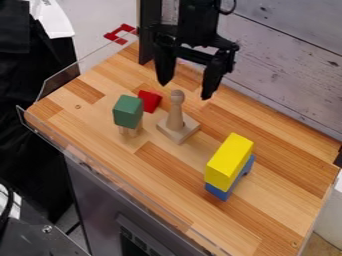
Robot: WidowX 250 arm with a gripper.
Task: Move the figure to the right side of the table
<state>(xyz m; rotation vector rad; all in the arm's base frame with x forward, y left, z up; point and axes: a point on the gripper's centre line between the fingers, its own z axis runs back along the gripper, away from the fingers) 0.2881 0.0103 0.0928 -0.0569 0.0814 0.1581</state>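
Observation:
The black gripper (185, 90) hangs above the back part of the table, its two fingers spread apart with nothing between them. Just below and in front of it stands a pale wooden figure (176, 112), upright on a square base, with a round head. The gripper does not touch the figure. The wooden table (280, 220) carries all of this.
Left of the figure is a green block (127, 111) on a pale wooden piece, with a red block (149, 101) behind it. To the right, a yellow block (229, 161) rests on a blue one (219, 192). Clear low walls edge the table's left and front; a plank wall is behind.

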